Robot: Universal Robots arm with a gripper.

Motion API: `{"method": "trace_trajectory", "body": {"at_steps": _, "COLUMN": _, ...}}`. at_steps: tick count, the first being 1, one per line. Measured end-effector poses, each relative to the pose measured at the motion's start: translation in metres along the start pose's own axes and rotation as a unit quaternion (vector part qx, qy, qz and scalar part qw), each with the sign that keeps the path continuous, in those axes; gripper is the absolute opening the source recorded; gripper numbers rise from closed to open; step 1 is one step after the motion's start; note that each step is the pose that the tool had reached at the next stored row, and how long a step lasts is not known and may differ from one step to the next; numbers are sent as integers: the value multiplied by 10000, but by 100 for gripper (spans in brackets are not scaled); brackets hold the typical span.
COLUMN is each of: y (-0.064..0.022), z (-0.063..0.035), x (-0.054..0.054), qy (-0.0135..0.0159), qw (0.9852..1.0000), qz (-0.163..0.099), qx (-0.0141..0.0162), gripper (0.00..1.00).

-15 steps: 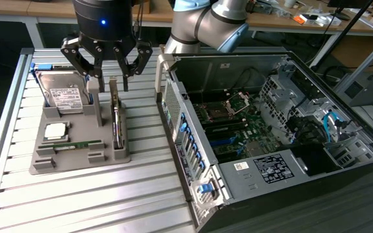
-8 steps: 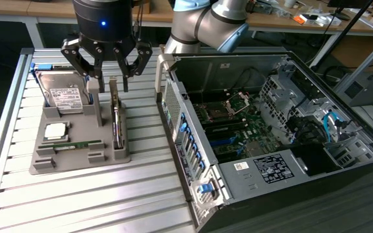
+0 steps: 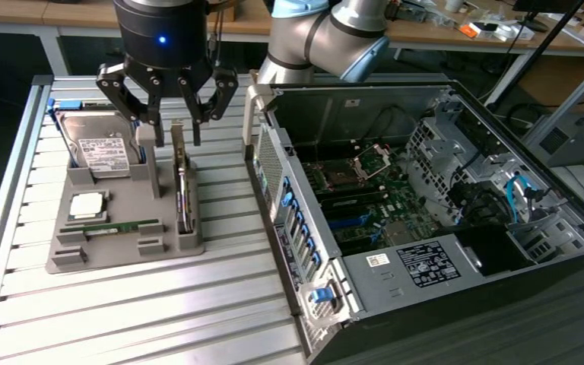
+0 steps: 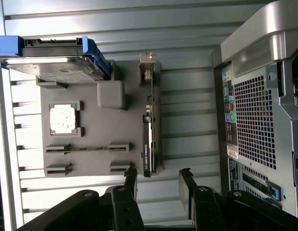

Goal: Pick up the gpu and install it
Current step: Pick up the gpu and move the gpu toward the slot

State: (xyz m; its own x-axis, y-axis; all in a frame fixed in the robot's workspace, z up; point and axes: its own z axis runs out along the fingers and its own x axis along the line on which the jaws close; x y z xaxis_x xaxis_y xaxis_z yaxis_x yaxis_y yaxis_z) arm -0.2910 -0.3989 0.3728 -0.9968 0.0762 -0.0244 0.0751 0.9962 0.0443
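- Above the grey plastic parts tray (image 3: 119, 247), the black gripper (image 3: 170, 125) hangs with fingers spread wide — pinching nothing.
- Just beneath it, the thin green-and-black gpu (image 3: 182, 186) stands on edge along the tray's three-o'clock side in the exterior view.
- Farther toward three o'clock — an open silver computer case (image 3: 271, 160) on the slatted metal table (image 3: 119, 319).

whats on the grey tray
A hard drive, a cpu, a RAM stick and the gpu, standing on edge below the open gripper. The gpu's lower edge is hidden in a slot of the tray.
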Motion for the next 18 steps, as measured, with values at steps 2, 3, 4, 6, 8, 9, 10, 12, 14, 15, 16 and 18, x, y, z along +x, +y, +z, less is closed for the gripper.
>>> {"method": "trace_trajectory", "body": {"at_steps": 2, "y": 0, "z": 8, "x": 1, "qy": 0, "qw": 10000, "qz": 0, "qx": 0, "gripper": 48}}
{"method": "trace_trajectory", "body": {"at_steps": 3, "y": 0, "z": 10, "x": 1, "qy": 0, "qw": 10000, "qz": 0, "qx": 0, "gripper": 48}}
{"method": "trace_trajectory", "body": {"at_steps": 4, "y": -1, "z": 13, "x": 1, "qy": 0, "qw": 10000, "qz": 0, "qx": 0, "gripper": 48}}
{"method": "trace_trajectory", "body": {"at_steps": 6, "y": -1, "z": 19, "x": 2, "qy": 0, "qw": 10000, "qz": 0, "qx": 0, "gripper": 48}}
{"method": "trace_trajectory", "body": {"at_steps": 8, "y": -1, "z": 24, "x": 2, "qy": 0, "qw": 10000, "qz": 0, "qx": 0, "gripper": 48}}
{"method": "trace_trajectory", "body": {"at_steps": 9, "y": -1, "z": 27, "x": 2, "qy": 0, "qw": 10000, "qz": 0, "qx": 0, "gripper": 48}}
{"method": "trace_trajectory", "body": {"at_steps": 10, "y": -1, "z": 30, "x": 2, "qy": 0, "qw": 10000, "qz": 0, "qx": 0, "gripper": 48}}
{"method": "trace_trajectory", "body": {"at_steps": 12, "y": -2, "z": 34, "x": 3, "qy": 0, "qw": 10000, "qz": 0, "qx": 0, "gripper": 48}}
{"method": "trace_trajectory", "body": {"at_steps": 14, "y": -2, "z": 43, "x": 3, "qy": 0, "qw": 10000, "qz": 0, "qx": 0, "gripper": 48}}
{"method": "trace_trajectory", "body": {"at_steps": 15, "y": -2, "z": 47, "x": 3, "qy": 0, "qw": 10000, "qz": 0, "qx": 0, "gripper": 48}}
{"method": "trace_trajectory", "body": {"at_steps": 16, "y": -2, "z": 51, "x": 4, "qy": 0, "qw": 10000, "qz": 0, "qx": 0, "gripper": 48}}
{"method": "trace_trajectory", "body": {"at_steps": 18, "y": -3, "z": 59, "x": 4, "qy": 0, "qw": 10000, "qz": 0, "qx": 0, "gripper": 48}}
